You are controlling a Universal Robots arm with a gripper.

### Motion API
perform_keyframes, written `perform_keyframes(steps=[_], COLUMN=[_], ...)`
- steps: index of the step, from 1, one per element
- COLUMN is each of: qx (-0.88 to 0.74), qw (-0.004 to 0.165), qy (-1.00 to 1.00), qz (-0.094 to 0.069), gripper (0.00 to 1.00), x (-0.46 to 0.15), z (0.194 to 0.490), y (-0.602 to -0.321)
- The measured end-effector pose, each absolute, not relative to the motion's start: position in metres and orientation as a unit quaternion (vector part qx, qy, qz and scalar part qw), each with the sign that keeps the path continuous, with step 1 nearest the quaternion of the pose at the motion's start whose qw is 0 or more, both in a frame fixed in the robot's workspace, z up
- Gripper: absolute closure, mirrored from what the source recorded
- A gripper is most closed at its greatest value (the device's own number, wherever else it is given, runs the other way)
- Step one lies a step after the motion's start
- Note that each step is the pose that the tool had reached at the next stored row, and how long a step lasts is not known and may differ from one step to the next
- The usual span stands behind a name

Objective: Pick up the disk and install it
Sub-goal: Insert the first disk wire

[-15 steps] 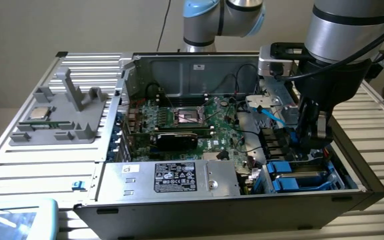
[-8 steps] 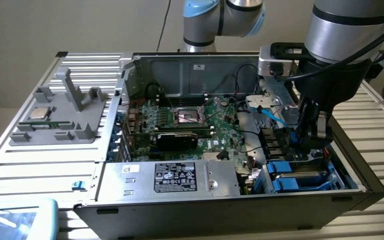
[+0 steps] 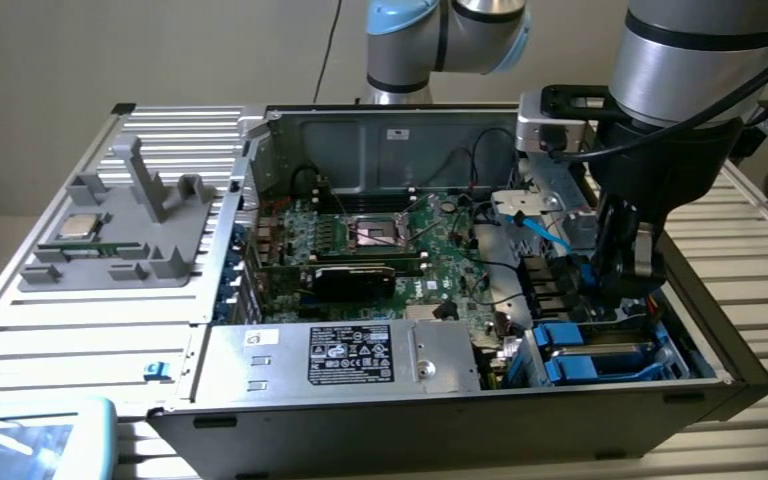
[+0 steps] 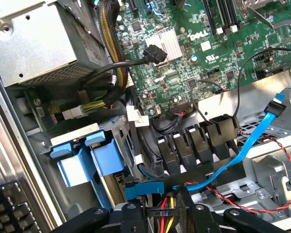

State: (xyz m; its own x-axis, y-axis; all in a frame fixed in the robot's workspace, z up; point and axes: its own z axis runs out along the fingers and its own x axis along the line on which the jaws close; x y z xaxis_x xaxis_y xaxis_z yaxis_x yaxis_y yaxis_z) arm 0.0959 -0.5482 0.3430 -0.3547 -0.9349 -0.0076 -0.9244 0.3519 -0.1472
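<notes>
The disk (image 3: 595, 358) lies in the drive bay at the front corner of the open computer case, on the exterior view's right. Its bright blue carrier tabs (image 4: 89, 158) stick out side by side under a grey metal edge. My gripper (image 3: 624, 285) hangs inside the case just above and behind that bay. In the wrist view its black fingers (image 4: 89, 219) stand apart, with something clamped between them. A black power plug with red and yellow wires (image 4: 167, 213) is held between the gripper's fingers.
The silver power supply (image 3: 344, 355) fills the case's front. The green motherboard (image 3: 371, 245) is behind it. A blue data cable (image 4: 254, 138) and thin red-black wires (image 4: 262, 206) run close by. A grey fixture (image 3: 117, 235) with a small chip stands on the exterior view's left.
</notes>
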Motion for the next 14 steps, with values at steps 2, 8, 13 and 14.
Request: perform_keyframes(steps=[2,8,13,14], qx=[-0.566,-0.566,-0.566,-0.566], qw=[0.045,0.046,0.053,0.054], qy=[0.821,0.821,0.820,0.820], qz=[-0.059,-0.059,-0.064,-0.064], gripper=[0.56,0.44,0.44,0.44], x=[0.096,0.096,0.096,0.096], z=[0.343,0.343,0.352,0.355], y=[-0.548,-0.548,-0.548,-0.548])
